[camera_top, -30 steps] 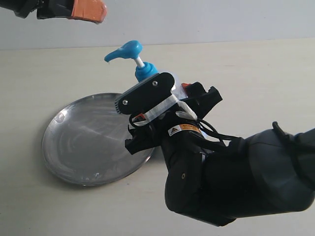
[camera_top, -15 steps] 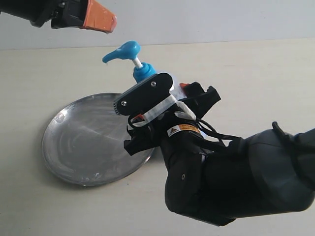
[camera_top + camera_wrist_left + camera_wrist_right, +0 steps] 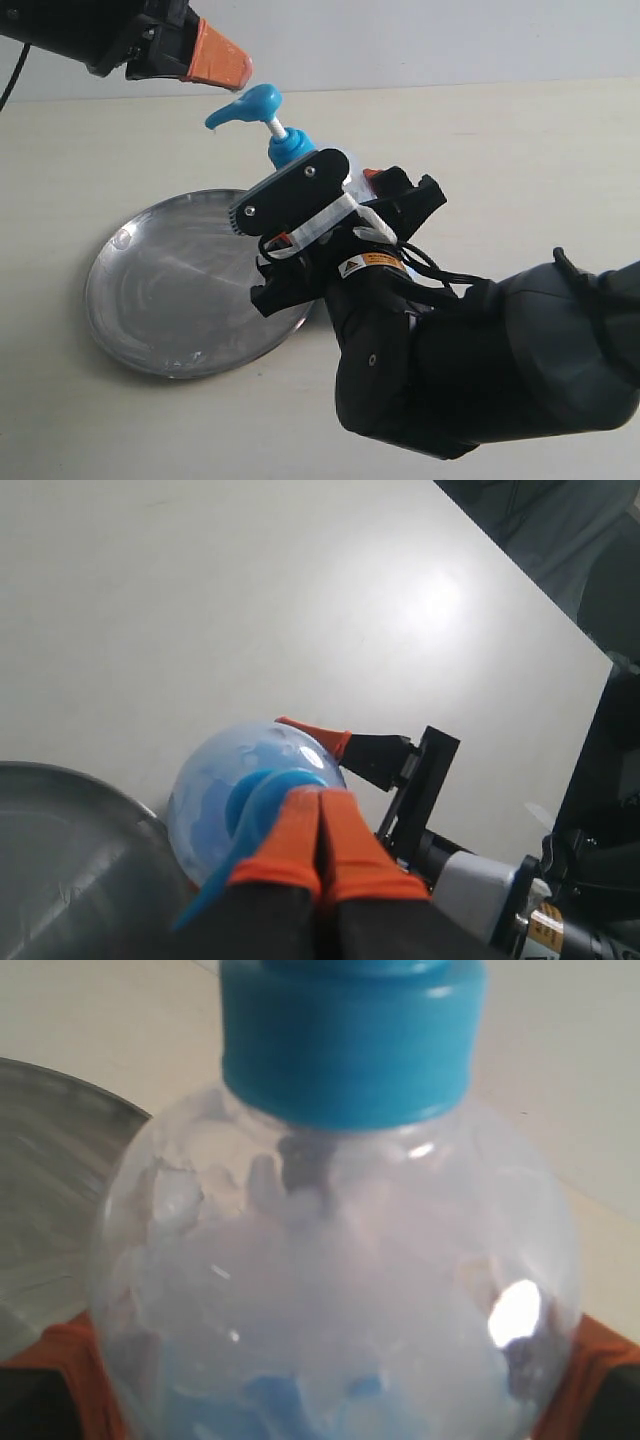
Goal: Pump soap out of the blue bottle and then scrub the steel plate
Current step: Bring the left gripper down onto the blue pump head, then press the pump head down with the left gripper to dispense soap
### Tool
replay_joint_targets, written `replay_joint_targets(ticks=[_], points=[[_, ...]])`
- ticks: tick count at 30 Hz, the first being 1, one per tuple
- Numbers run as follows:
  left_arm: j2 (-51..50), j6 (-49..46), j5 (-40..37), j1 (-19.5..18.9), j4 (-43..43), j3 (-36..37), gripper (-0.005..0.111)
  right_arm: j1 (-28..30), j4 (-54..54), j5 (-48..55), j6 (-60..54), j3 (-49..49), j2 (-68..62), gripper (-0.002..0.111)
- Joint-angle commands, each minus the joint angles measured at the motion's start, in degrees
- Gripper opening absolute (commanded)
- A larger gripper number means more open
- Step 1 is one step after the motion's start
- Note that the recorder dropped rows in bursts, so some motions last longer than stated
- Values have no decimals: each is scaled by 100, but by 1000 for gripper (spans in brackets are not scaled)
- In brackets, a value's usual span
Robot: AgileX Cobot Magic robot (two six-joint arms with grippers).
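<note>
Surface: pale cream tabletop (image 3: 520, 150) under a plain grey wall (image 3: 450, 40) that runs along the top of the exterior frame.
Blue bottle: the blue bottle (image 3: 292, 150) is held upright at the centre of the exterior frame, by the plate's right edge; I cannot tell whether they touch.
Bottle look: clear rounded shoulder, bright blue collar, white stem, and a blue pump head (image 3: 248, 106) with its spout pointing to lower left, over the plate.
Soap: the soap (image 3: 300, 1390) shows light blue low in the body, with pale foamy film clinging to the wall above.
Handling: probably light and part empty. The thin plastic likely gives under a hard squeeze, and the smooth curved shoulder looks slippery.
Where to hold: the body below the shoulder, clamped from both sides; the pump head takes a push straight down on its flat top.
Steel plate: the steel plate (image 3: 170, 290) lies flat at centre left, streaky and reflective. It is stiff and slick, and may slide under scrubbing.
Right gripper: the right gripper (image 3: 335, 185) clasps the bottle body, an orange pad on either side.
Left gripper: the left gripper (image 3: 222, 62), orange fingers pressed together, hangs at upper left just above the pump head; contact is unclear.
</note>
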State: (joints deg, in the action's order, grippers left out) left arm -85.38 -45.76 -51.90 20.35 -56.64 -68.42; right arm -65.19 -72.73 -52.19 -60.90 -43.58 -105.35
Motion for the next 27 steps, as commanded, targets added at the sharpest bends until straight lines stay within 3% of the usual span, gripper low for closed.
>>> replay_joint_targets(ticks=[1, 27], points=[[-9, -34, -15, 32, -97, -42, 0, -12, 268, -343, -54, -81, 47, 0], [-203, -169, -4, 41, -203, -42, 0, -12, 441, -343, -37, -81, 47, 0]])
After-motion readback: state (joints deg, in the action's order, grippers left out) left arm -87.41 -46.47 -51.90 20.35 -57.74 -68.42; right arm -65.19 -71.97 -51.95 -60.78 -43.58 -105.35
